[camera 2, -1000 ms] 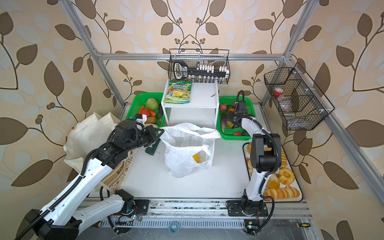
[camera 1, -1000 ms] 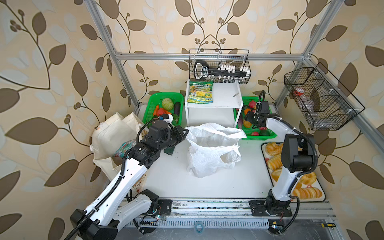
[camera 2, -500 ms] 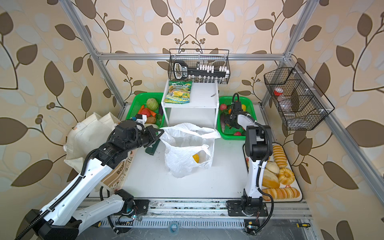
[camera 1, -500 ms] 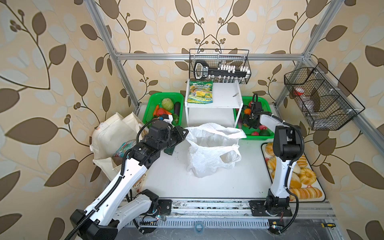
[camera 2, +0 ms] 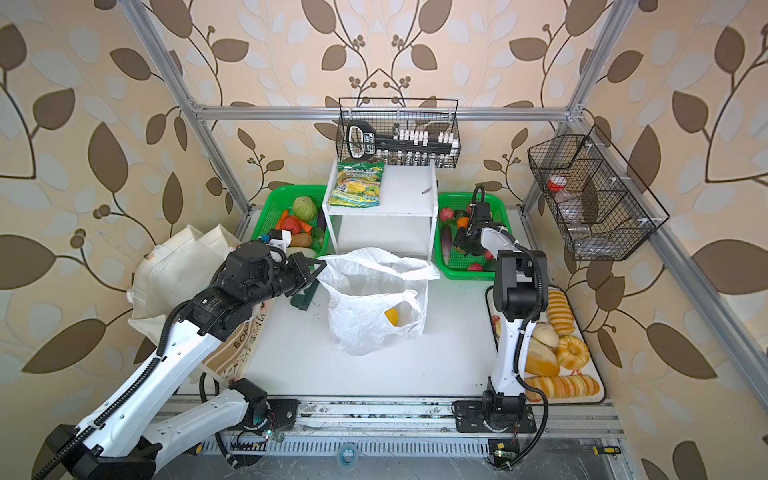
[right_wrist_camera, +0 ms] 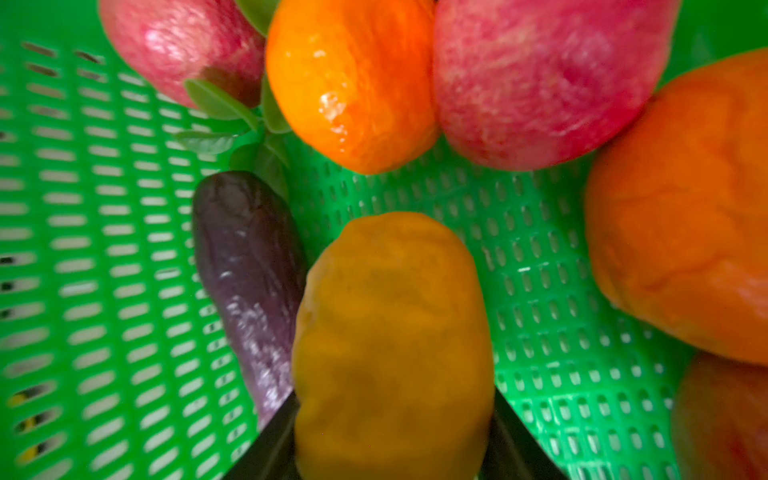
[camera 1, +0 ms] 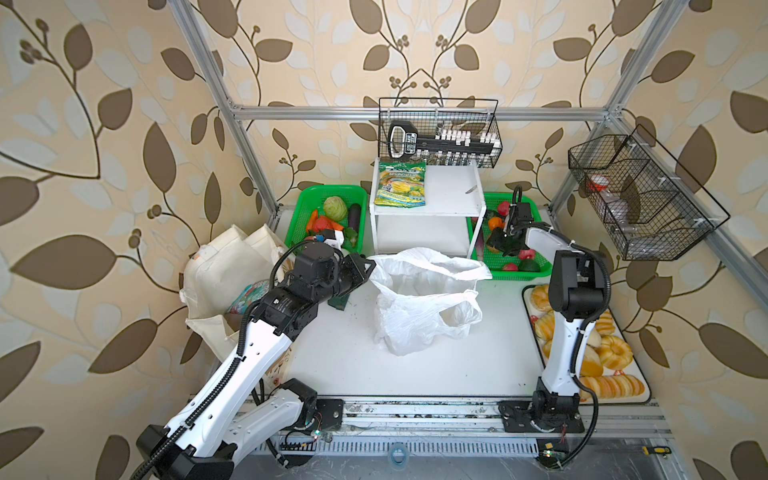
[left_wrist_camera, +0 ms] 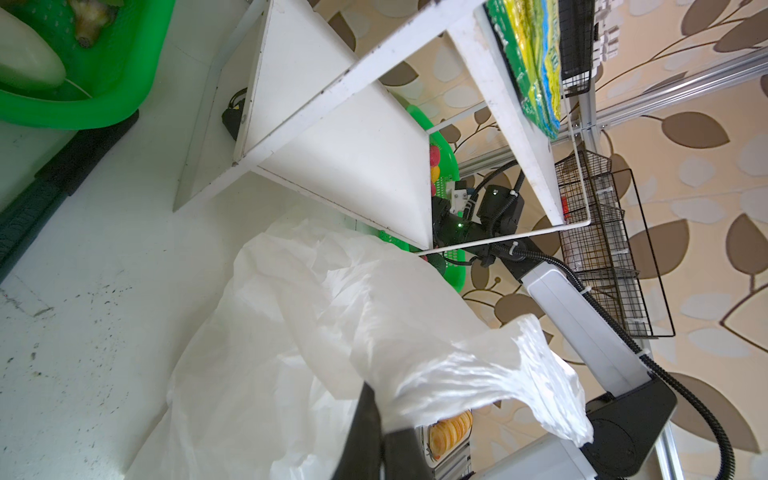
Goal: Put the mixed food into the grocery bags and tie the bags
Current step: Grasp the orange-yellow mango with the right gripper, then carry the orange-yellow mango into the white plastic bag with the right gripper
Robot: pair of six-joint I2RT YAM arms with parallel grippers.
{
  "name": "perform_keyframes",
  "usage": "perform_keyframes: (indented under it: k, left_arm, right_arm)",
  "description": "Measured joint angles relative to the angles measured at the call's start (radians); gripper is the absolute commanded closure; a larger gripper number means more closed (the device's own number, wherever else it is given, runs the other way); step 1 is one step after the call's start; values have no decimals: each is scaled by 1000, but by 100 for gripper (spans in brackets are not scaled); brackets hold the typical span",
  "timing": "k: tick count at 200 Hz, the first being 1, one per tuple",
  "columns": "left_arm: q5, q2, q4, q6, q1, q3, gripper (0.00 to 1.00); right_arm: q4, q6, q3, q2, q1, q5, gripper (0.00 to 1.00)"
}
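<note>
White tabletop (camera 1: 415,374) is carrying the bag, shelf and green baskets in this leafy-wallpapered cell. Dead centre, the white plastic bag (camera 1: 419,307) is slumping open, with one small yellow fruit (camera 2: 391,316) showing inside in a top view. Left gripper (camera 1: 368,266) is pinching the bag's rim on the side nearest the tote, fingers (left_wrist_camera: 365,415) squeezed fully together on the plastic. Over in the green basket (camera 1: 519,272) right of the white shelf (camera 1: 449,187), the right gripper (right_wrist_camera: 394,399) is hugging a yellow toy fruit (right_wrist_camera: 390,324), jaws partly apart and pressing against both its sides, a purple eggplant (right_wrist_camera: 249,270) lying just beside it. Canvas tote (camera 1: 224,266) is slouching at the far left, beside the left arm.
</note>
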Motion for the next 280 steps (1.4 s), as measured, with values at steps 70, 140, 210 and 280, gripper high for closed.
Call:
perform_keyframes:
  k: [70,140,210,280]
  left_arm:
    - [-6,-45,-15,-2,0,0,100]
    - [-4,-47,-11,-40,0,-11,100]
    - [-4,-46,8,-58,0,-17,100]
    - [3,-36,27,-69,0,-33,100]
  right_arm:
    - [98,-2,-388,-692,-11,-136,48]
    - [16,58,-803,-1232,75,-354,48]
    - [-165,113,-925,-1551,360,-333,50]
    - [8,114,-929,-1428,608,-352,47]
